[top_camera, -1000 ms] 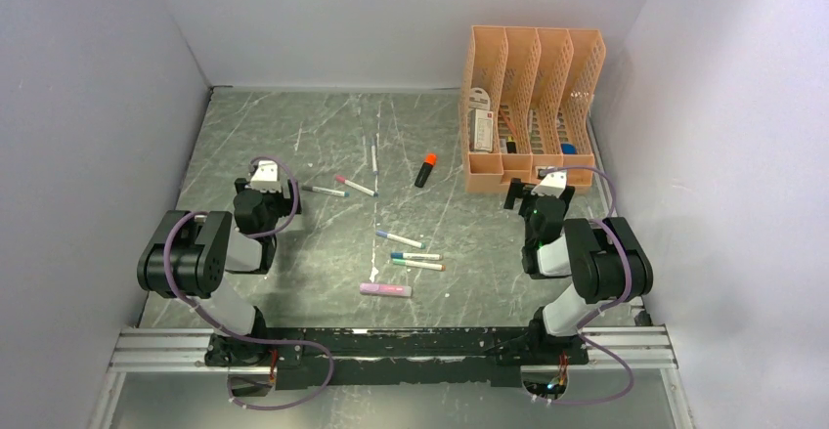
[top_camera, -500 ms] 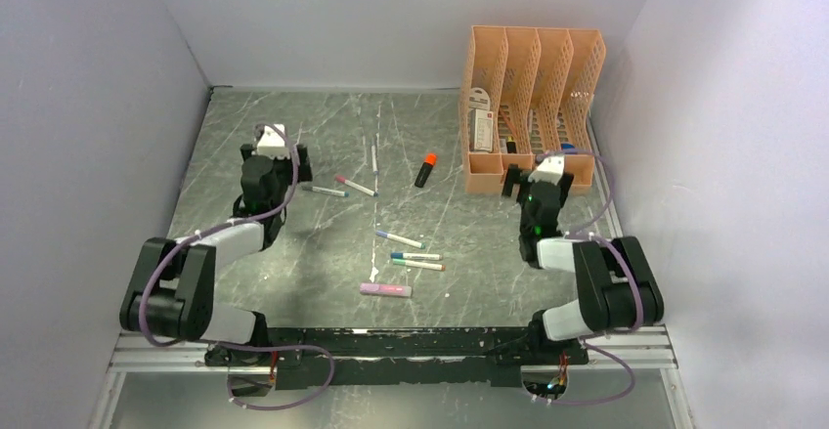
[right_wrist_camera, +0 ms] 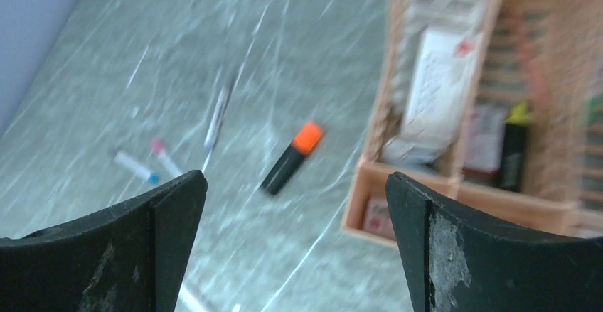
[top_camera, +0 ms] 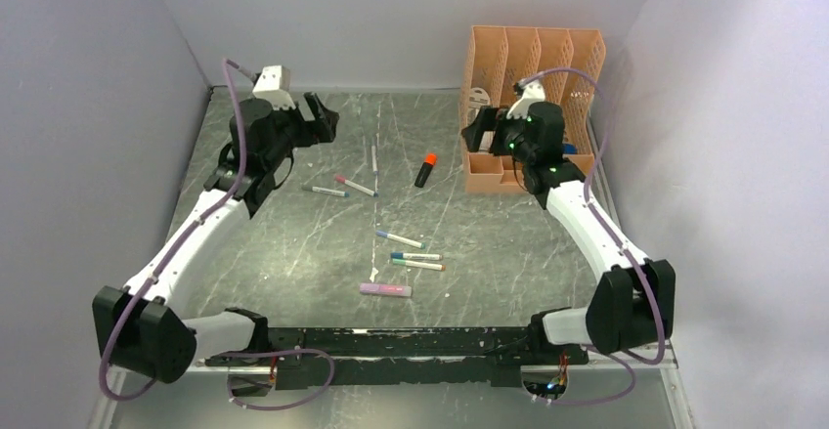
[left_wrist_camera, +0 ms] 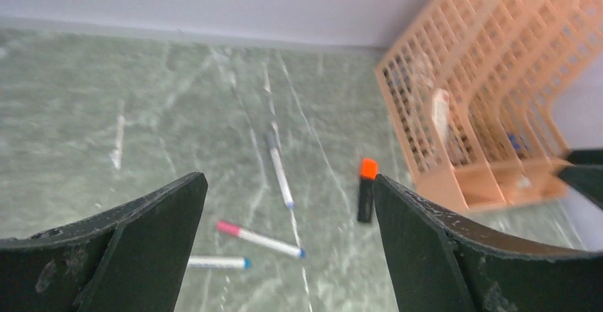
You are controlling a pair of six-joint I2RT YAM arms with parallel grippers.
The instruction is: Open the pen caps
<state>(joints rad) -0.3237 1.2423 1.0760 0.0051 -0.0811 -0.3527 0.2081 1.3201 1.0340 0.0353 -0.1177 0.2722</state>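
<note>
Several pens lie capped on the marbled table. A grey-capped pen, a pink-capped pen and a second grey-capped pen lie at the back. A stubby black marker with an orange cap lies beside them. Three slim pens and a pink pen lie nearer. My left gripper is open and empty, raised at the back left; its view shows the grey pens and the black marker. My right gripper is open and empty, raised by the organiser; its view shows the black marker.
A peach mesh file organiser with stationery in its slots stands at the back right, close behind the right gripper; it also shows in the left wrist view and the right wrist view. Grey walls close in three sides.
Both arms have unfolded from a low tucked pose and reached up and towards the back of the table. Both grippers stay open. No pen has moved.
</note>
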